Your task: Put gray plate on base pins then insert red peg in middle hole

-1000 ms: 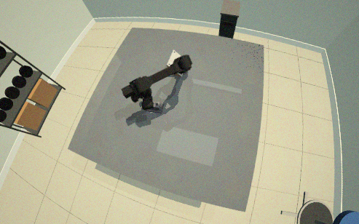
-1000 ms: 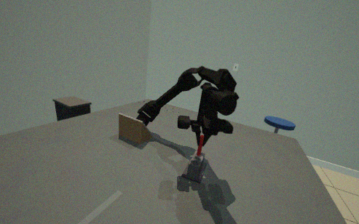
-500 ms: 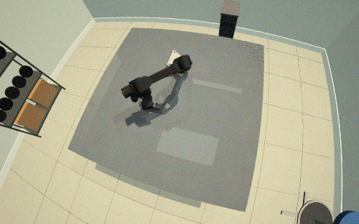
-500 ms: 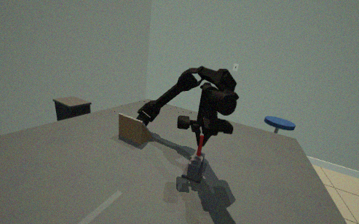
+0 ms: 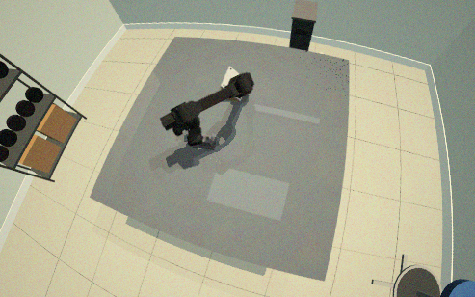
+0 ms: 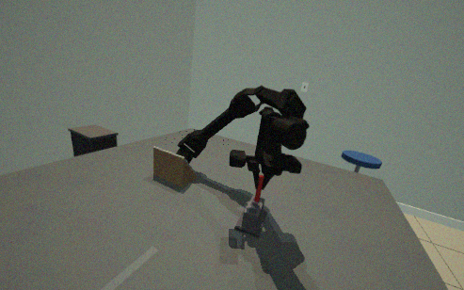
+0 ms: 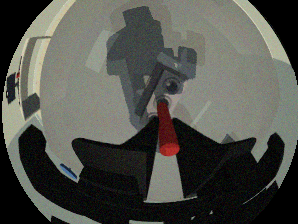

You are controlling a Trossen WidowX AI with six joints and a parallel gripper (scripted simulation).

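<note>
The gray plate (image 6: 253, 213) (image 7: 177, 97) appears to lie flat on the base (image 6: 248, 231) (image 7: 150, 89), largely in the arm's shadow. The pins cannot be made out clearly. My gripper (image 6: 261, 186) (image 7: 164, 121) is shut on the red peg (image 6: 259, 181) (image 7: 168, 132) and holds it nearly upright above the plate. The peg's lower end is at the middle hole in the wrist view, with one hole showing beyond it. Most of the peg's length shows outside the plate. Whether its tip has entered the hole cannot be told.
An upright panel (image 5: 229, 76) (image 6: 168, 167), tan on one side and white on the other, stands on the gray table (image 5: 306, 193) (image 6: 69, 221) beside the arm's mount. A blue stool (image 6: 361, 159) and a dark cabinet (image 5: 302, 34) (image 6: 94, 141) stand beyond the table.
</note>
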